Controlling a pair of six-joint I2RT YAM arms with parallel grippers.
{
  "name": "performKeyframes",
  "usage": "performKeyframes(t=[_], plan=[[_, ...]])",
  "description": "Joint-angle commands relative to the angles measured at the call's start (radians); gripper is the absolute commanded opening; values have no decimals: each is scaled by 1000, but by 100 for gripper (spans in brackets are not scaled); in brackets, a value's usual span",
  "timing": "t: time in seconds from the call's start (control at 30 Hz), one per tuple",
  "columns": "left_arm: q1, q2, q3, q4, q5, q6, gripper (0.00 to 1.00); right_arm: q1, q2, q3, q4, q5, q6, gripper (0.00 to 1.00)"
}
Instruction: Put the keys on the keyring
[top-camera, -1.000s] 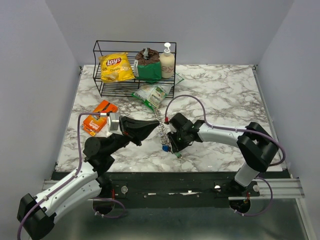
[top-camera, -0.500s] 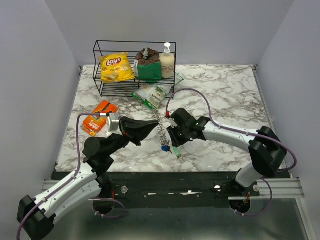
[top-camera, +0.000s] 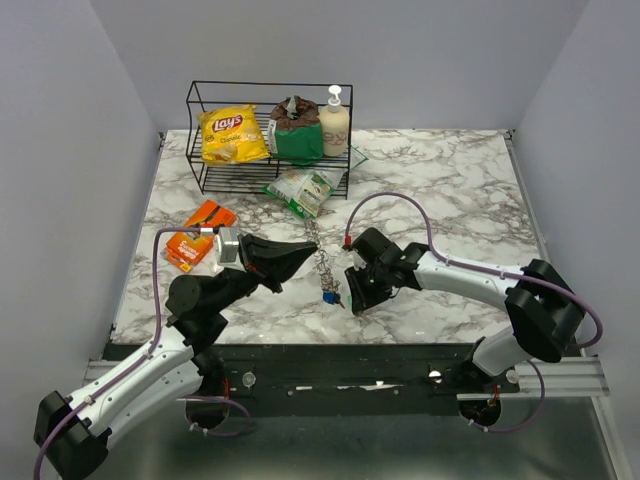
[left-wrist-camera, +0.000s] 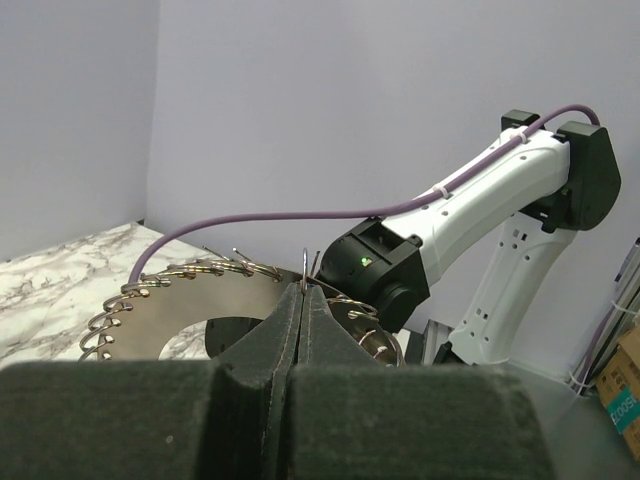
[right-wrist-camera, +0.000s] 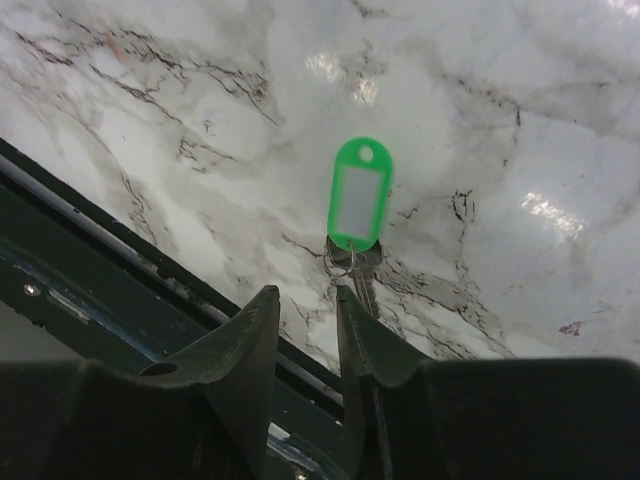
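My left gripper (top-camera: 308, 250) is shut on the wire of the pale coil keyring (top-camera: 322, 262) and holds it above the table. The coil hangs down, with a blue key (top-camera: 328, 297) at its low end. In the left wrist view the fingertips pinch the wire (left-wrist-camera: 303, 272), and the coil (left-wrist-camera: 180, 272) curves off to the left. My right gripper (top-camera: 352, 300) is open and empty, low over the table just right of the blue key. In the right wrist view (right-wrist-camera: 306, 295) the green key (right-wrist-camera: 360, 195) lies flat just ahead of the fingers, its metal blade partly behind the right finger.
A black wire rack (top-camera: 200, 135) at the back holds a Lay's bag (top-camera: 230, 135), a green pouch (top-camera: 298, 130) and a soap bottle (top-camera: 334, 122). A snack packet (top-camera: 300, 188) lies in front of it. An orange packet (top-camera: 198, 232) lies at left. The table's near edge (right-wrist-camera: 100, 225) runs beside my right fingers.
My right gripper has drawn back from the keyring, to the right and toward the near edge, and now covers the green key in the top view. The left gripper has held still.
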Motion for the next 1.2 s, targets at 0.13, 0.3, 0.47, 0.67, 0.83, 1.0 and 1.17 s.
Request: performKeyframes(t=[0.13, 0.3, 0.47, 0.67, 0.83, 1.0, 1.17], plan=[[7, -8, 1, 31, -4, 14, 0, -35, 32, -29, 19, -99, 47, 33], [7, -13, -1, 28, -3, 12, 0, -49, 46, -32, 27, -99, 50, 32], [5, -8, -1, 30, -1, 15, 0, -58, 57, -32, 33, -99, 53, 32], [5, -5, -1, 34, 3, 15, 0, -61, 77, -38, 36, -94, 56, 32], [7, -1, -2, 31, 14, 18, 0, -66, 85, -49, 45, -91, 61, 32], [7, 2, -2, 39, 20, 14, 0, -72, 97, -47, 53, -93, 64, 32], [5, -1, -5, 42, 28, 18, 0, -72, 108, -53, 79, -128, 70, 31]])
